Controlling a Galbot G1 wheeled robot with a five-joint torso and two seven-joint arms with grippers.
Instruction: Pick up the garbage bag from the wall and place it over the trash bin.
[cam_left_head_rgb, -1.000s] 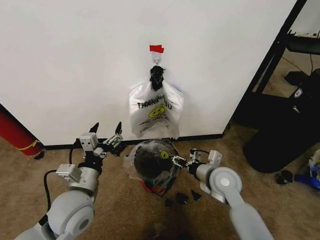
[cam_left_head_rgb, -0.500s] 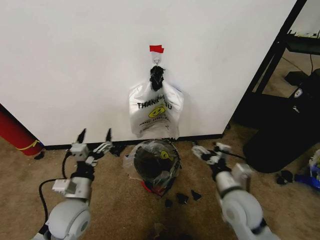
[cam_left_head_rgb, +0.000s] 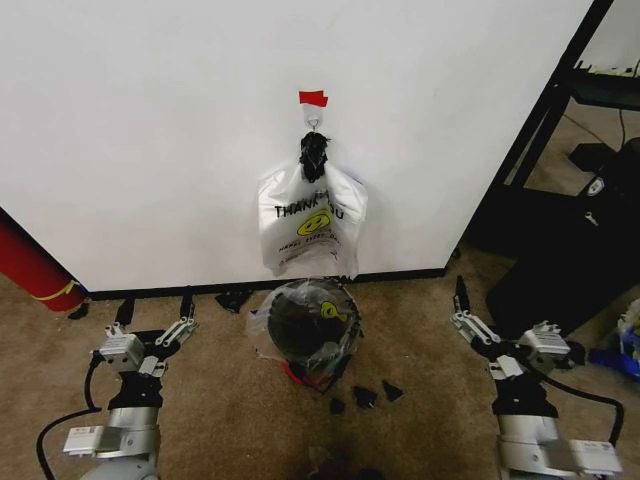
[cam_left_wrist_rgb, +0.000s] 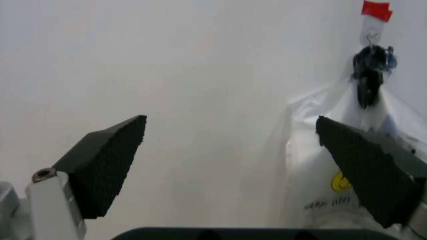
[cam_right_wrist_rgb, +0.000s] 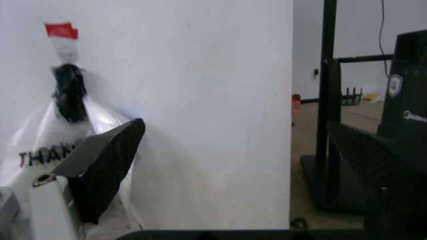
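The white wall (cam_left_head_rgb: 150, 130) takes up the upper part of the head view, with a black baseboard along its foot and brown carpet (cam_left_head_rgb: 230, 400) below. At centre frame a small hook under a red tape strip (cam_left_head_rgb: 313, 97) carries the "THANK YOU" bag (cam_left_head_rgb: 310, 225), bunched beneath a black knot (cam_left_head_rgb: 313, 152); it hangs straight down, long axis vertical, flat against the wall.

Just below it, at lower centre, the trash bin (cam_left_head_rgb: 305, 335) stands upright on the carpet, its red base showing at the bottom. The garbage bag (cam_left_head_rgb: 325, 300) is draped over its rim and mesh sides, mouth up, its yellow smiley print facing the front right. Inside the bin I see only dark mesh under crinkled plastic; any contents cannot be told. A few small black scraps (cam_left_head_rgb: 362, 396) lie on the carpet just in front.

The left pincer (cam_left_head_rgb: 155, 315) sits at lower left, well apart from the bin, fingers spread wide and holding nothing. The right pincer (cam_left_head_rgb: 500, 320) sits at lower right, likewise well clear, spread open and empty.
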